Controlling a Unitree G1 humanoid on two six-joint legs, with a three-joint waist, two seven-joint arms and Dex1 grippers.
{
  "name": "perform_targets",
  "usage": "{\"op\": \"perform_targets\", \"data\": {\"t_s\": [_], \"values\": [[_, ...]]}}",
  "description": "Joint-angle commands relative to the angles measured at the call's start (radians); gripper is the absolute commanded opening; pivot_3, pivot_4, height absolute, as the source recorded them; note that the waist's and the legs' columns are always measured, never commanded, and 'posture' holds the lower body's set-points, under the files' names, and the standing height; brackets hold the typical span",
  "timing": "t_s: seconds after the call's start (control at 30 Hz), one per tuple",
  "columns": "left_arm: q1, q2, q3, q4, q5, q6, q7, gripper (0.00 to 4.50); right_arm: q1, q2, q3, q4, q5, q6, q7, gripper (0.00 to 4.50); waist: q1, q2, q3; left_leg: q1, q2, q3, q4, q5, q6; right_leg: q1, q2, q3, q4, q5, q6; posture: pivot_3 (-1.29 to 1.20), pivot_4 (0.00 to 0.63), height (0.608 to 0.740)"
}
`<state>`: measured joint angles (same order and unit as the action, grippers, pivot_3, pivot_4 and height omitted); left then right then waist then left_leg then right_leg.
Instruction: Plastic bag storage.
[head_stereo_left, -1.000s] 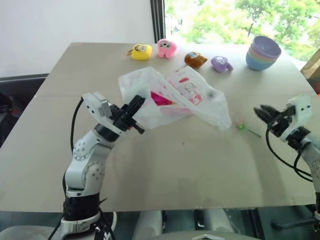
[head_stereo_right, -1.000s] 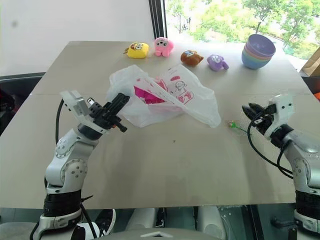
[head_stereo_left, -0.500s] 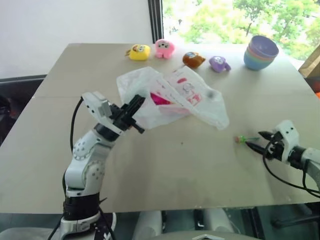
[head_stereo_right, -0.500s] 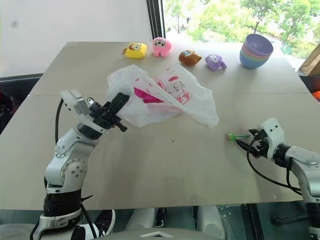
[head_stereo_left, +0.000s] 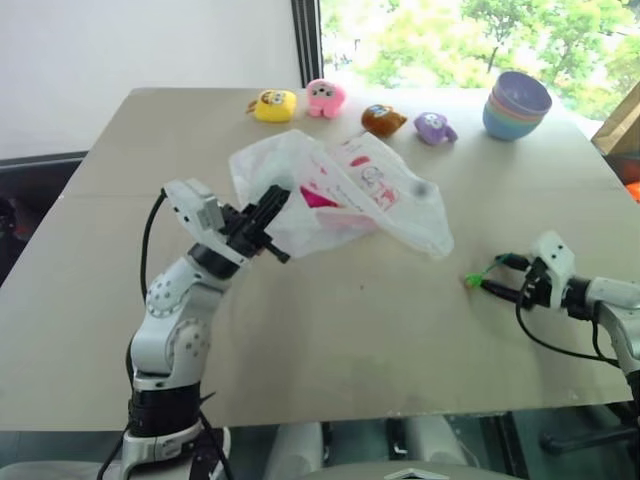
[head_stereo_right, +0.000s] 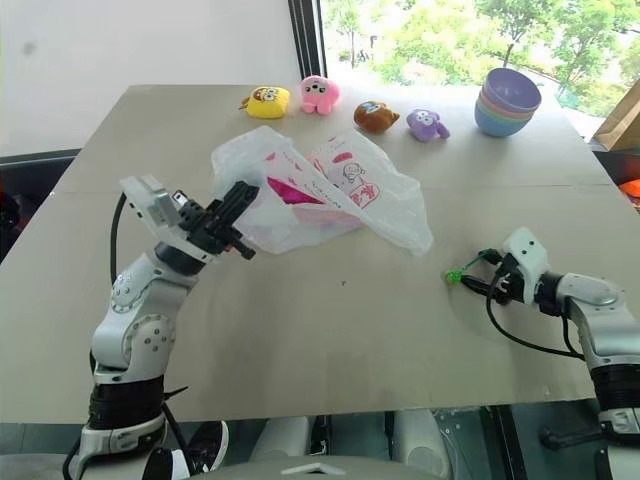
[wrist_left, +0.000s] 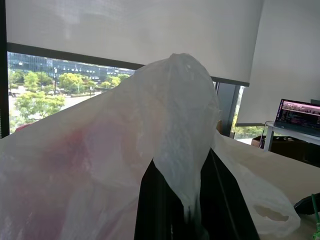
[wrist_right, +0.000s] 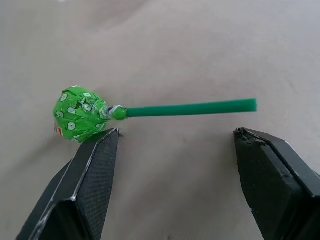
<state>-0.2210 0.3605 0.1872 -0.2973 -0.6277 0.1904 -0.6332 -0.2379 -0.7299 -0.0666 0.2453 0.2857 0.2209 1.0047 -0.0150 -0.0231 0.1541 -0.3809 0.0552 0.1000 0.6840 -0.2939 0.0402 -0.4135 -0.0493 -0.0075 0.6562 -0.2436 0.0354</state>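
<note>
Dropped since the earlier frame: right gripper (wrist_right: 172, 150), now low on the table (head_stereo_left: 350, 340), fingers spread wide either side of a green lollipop (wrist_right: 80, 114), nothing held. Left gripper (head_stereo_left: 272, 222) unmoved, clenched on a fold of the bag (head_stereo_left: 340, 195), lifting that edge off the table. Bag mid-table, on the near side of the row of toys (head_stereo_left: 362, 106) and the bowls (head_stereo_left: 516, 104), well apart from the lollipop. Risks: closing on the thin stick could flick or roll the lollipop away; left finger (wrist_left: 157, 210) pinches only thin film, so a tug might slip it free or collapse the mouth before anything goes in.
</note>
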Motion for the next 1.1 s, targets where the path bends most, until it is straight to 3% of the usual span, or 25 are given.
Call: {"op": "perform_targets", "data": {"t_s": [0.03, 0.33, 0.63, 0.83, 0.93, 1.1], "values": [[0.007, 0.002, 0.004, -0.050, 0.007, -0.018, 0.005, 0.00, 0.008, 0.030, 0.009, -0.001, 0.039, 0.006, 0.059, 3.67, 0.000, 0.000, 0.000, 0.000, 0.000, 0.000, 0.000, 0.000, 0.000, 0.000, 0.000, 0.000, 0.000, 0.000, 0.000, 0.00, 0.150, 0.740], [-0.029, 0.005, 0.006, -0.012, 0.019, -0.026, -0.007, 0.00, 0.131, -0.026, 0.014, -0.128, 0.112, 0.064, 0.209, 3.67, 0.008, 0.000, 0.000, -0.001, 0.000, -0.001, 0.000, 0.000, 0.000, 0.000, -0.001, -0.001, 0.000, 0.000, 0.000, 0.00, 0.150, 0.740], [-0.041, 0.003, 0.002, 0.018, 0.021, -0.034, -0.029, 0.00, 0.149, 0.040, 0.049, -0.240, 0.018, -0.064, 0.094, 3.67, 0.002, 0.000, 0.000, 0.000, 0.000, -0.001, 0.000, -0.001, 0.001, 0.000, 0.000, -0.001, 0.001, 0.000, 0.000, 0.00, 0.150, 0.740], [-0.037, 0.000, 0.000, 0.019, 0.021, -0.038, -0.030, 0.00, 0.105, 0.077, 0.080, -0.204, -0.031, -0.114, 0.053, 3.67, 0.004, 0.000, 0.000, 0.000, 0.000, 0.000, 0.000, 0.000, -0.001, 0.000, -0.001, 0.000, 0.001, 0.000, 0.000, 0.00, 0.150, 0.740], [-0.028, 0.003, 0.007, 0.012, 0.020, -0.039, -0.028, 0.00, 0.112, 0.068, 0.088, -0.214, -0.010, -0.109, 0.087, 2.83, 0.005, 0.000, 0.000, 0.000, -0.001, 0.000, 0.000, 0.000, -0.001, 0.000, -0.001, -0.001, 0.000, 0.000, 0.000, 0.00, 0.150, 0.740], [-0.010, 0.003, 0.012, 0.003, 0.022, -0.043, -0.022, 0.00, 0.116, 0.055, 0.088, -0.225, 0.010, -0.088, 0.110, 0.76, 0.007, 0.000, 0.000, 0.000, 0.000, 0.000, 0.000, 0.000, -0.001, 0.000, -0.001, -0.001, 0.000, 0.000, 0.000, 0.00, 0.150, 0.740]]}}
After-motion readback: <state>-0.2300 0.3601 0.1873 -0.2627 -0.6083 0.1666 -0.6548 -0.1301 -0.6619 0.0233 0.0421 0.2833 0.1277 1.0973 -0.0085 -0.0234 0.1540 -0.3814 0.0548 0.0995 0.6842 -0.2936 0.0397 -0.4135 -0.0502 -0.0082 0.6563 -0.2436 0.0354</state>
